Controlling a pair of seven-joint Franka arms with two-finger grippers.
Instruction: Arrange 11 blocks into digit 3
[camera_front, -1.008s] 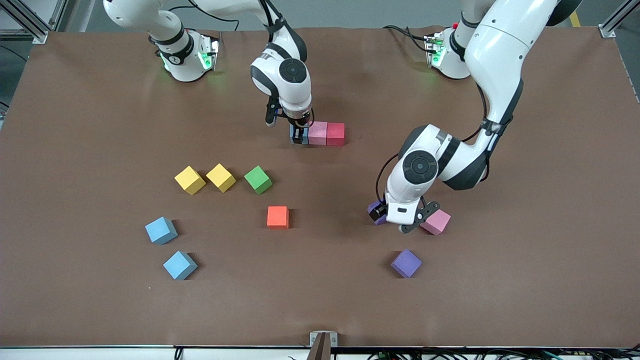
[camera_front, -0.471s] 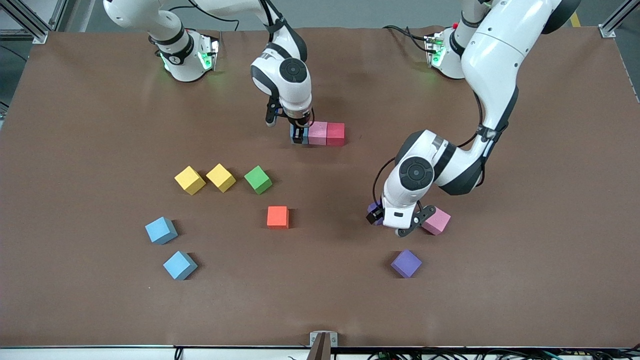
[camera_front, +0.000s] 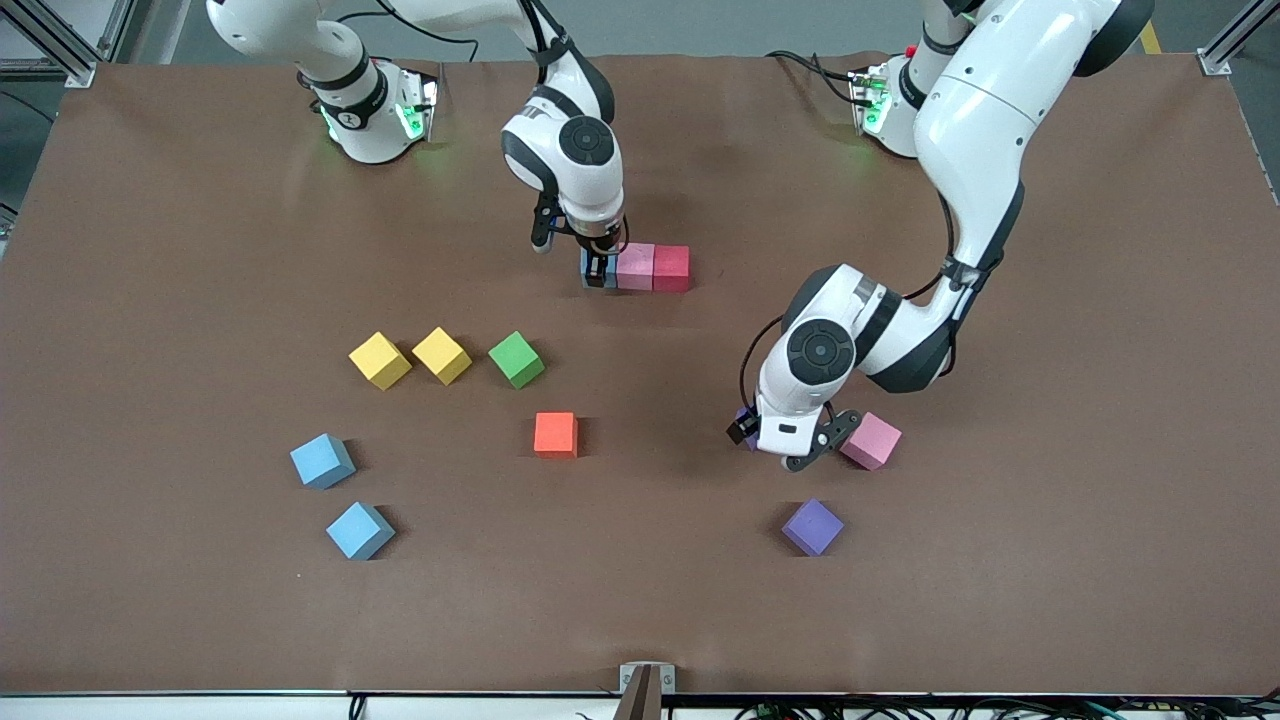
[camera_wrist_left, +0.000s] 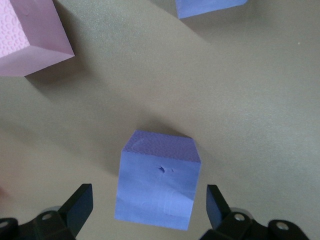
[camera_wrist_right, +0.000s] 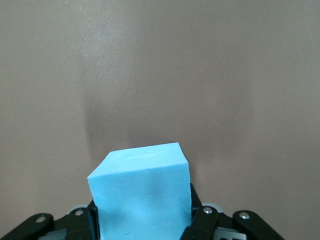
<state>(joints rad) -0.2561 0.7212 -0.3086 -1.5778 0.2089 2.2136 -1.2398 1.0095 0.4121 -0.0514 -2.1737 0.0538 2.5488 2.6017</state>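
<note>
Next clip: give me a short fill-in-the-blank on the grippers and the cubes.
1. The right gripper is shut on a light ____ cube.
2. The open left gripper straddles a ____ cube.
3. Between the held cube and the red cube sits a ____ cube.

Missing: blue; purple; pink

A brown table (camera_front: 150, 300) carries scattered foam cubes: two yellow cubes (camera_front: 410, 358), a green cube (camera_front: 517, 359), an orange cube (camera_front: 555, 434), two light blue cubes (camera_front: 340, 495), two purple cubes (camera_front: 812, 526), a pink cube (camera_front: 871, 441), and a touching pink-and-red pair (camera_front: 653, 267).
</note>
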